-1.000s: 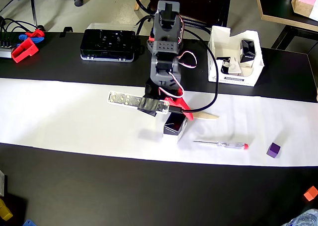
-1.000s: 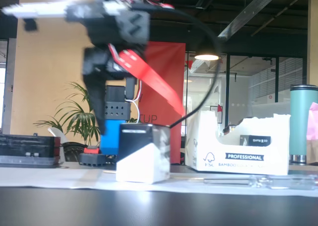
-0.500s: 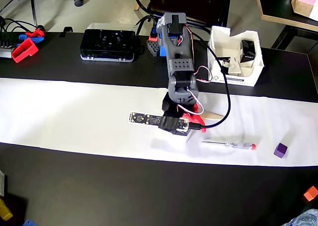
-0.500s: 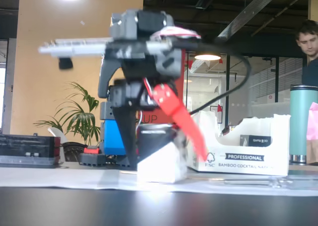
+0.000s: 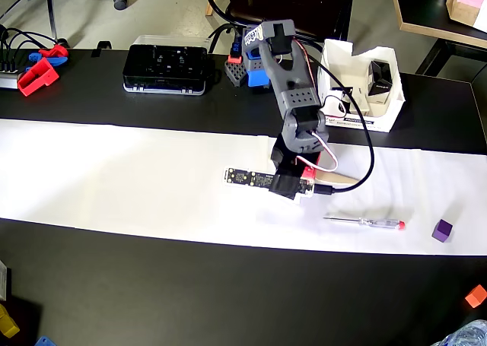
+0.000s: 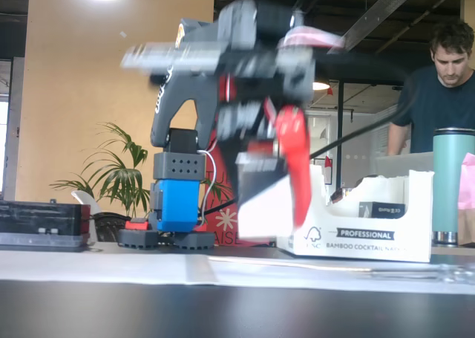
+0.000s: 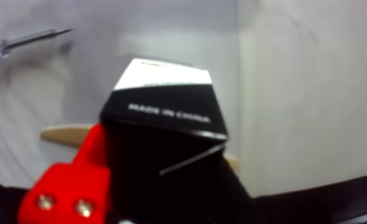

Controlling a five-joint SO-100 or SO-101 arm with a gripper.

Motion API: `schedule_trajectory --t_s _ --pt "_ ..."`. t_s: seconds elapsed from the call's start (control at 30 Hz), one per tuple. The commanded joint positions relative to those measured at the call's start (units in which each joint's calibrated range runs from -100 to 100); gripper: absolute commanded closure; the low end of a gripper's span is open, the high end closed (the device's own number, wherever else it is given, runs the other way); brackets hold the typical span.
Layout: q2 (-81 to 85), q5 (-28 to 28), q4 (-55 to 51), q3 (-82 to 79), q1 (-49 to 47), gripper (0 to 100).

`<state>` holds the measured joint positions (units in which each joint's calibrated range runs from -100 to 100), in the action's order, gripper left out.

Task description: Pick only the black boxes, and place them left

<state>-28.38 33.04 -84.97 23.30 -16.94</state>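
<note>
Black box (image 7: 165,128), printed "MADE IN CHINA" on its glossy face, sits clamped between the red and dark fingers of the gripper (image 6: 271,182), lifted clear of the white paper strip (image 5: 114,179) in the fixed view, though that view is blurred. Just beyond it in the overhead view lie a wooden stick (image 5: 338,178) and a clear-handled screwdriver (image 5: 365,222), with a purple cube (image 5: 442,230) farther right. More black boxes (image 5: 378,80) stand in the white carton (image 5: 365,118) on the dark table (image 5: 228,293).

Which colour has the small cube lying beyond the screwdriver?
Dark purple cube, clearest in the overhead view.
</note>
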Motion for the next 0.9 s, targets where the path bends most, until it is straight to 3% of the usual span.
schedule_trajectory --t_s 0.0,0.2,0.5,0.87 --pt "18.62 -0.46 -3.67 5.33 -4.24 89" --pt "29.45 -1.99 -3.91 4.71 -11.08 89" --pt "41.94 -9.36 -3.98 3.29 -27.37 89" --pt "62.40 -11.62 -3.91 -24.01 -50.50 89"
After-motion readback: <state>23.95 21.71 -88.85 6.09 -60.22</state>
